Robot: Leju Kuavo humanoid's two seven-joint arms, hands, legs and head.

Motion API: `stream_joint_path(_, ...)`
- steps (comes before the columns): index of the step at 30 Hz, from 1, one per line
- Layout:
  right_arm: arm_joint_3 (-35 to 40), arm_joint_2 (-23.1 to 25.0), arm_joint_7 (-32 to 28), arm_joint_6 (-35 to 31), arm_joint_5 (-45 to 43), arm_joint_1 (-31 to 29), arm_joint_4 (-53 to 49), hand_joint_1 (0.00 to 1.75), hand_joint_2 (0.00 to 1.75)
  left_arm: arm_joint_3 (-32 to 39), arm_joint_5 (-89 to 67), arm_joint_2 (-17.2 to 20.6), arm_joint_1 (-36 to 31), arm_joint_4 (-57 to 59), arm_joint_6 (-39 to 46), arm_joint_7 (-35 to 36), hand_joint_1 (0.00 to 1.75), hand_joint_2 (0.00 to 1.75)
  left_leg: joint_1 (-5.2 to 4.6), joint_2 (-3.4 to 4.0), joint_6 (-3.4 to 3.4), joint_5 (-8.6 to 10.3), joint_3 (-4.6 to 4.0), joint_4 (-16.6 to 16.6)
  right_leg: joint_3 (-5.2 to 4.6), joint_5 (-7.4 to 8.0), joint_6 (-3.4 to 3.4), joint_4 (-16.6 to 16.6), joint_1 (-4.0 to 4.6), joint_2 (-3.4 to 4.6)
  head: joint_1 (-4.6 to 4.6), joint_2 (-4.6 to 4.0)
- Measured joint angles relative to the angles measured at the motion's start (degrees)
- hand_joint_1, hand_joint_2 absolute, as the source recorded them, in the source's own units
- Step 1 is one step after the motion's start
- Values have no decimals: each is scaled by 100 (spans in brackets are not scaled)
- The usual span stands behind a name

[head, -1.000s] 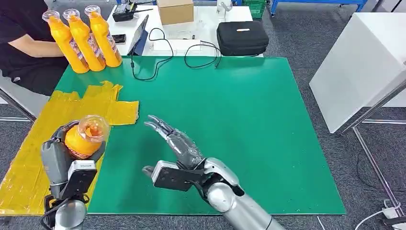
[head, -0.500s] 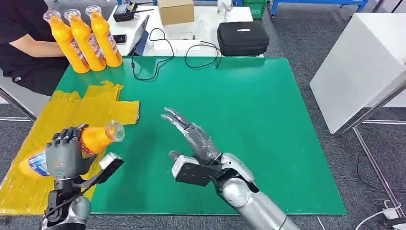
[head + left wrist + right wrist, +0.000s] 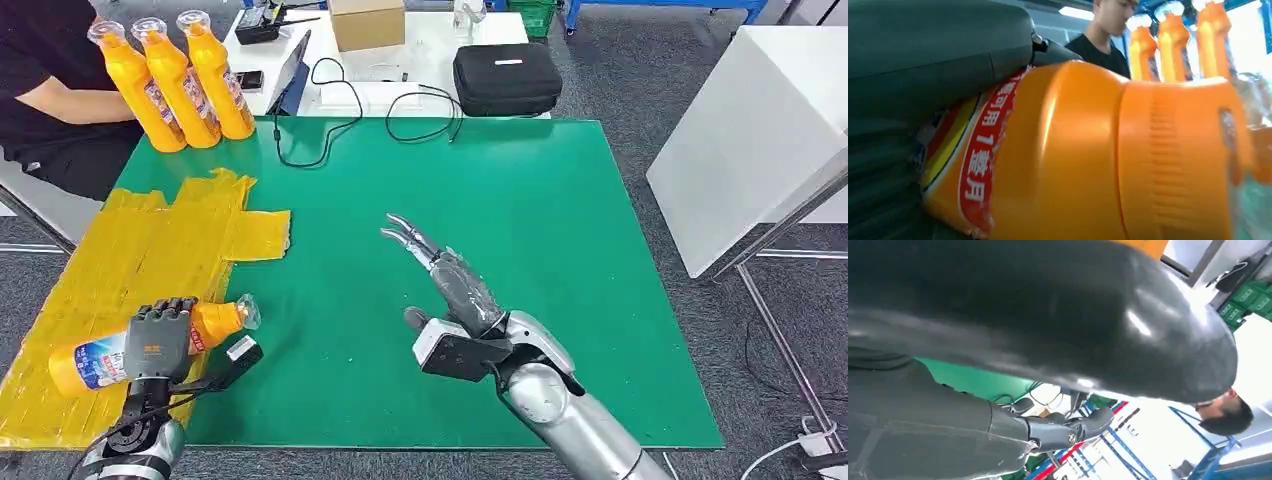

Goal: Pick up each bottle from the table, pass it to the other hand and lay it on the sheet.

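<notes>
Left hand: in the head view the left hand was clamped around an orange bottle, fingers wrapped over its middle.
Bottle position: the bottle lay on its side low over the yellow sheet, its clear cap pointing toward the green worktop and reaching just past the sheet's edge; whether it touched the sheet could not be told.
Left wrist view: here the orange bottle showed close up, with a red label band bearing white characters and a ribbed neck, detail too small to make out in the head view; the grey left hand pressed on its body.
Right hand: the right hand hovered over the worktop with fingers spread apart, holding nothing.
Right wrist view: the right hand appeared as a large dark digit close up, with the grey palm and extended fingers beyond it.
Waiting bottles: three orange bottles stood upright in a row at the far left corner of the worktop, touching one another.
Person: a person in a black top sat just beside the three bottles.
Far table: a black case and a cardboard box rested on a white table beyond the worktop.
</notes>
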Motion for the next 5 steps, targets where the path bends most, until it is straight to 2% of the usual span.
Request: stream_joint_path(5, 0, -83, -13, 0, -35, 0, -39, 0, 0, -202, 2, 131, -249, 541, 46, 26, 175, 175, -2, -5, 0, 0, 9, -2, 21, 0, 0, -2, -3, -6, -2, 0)
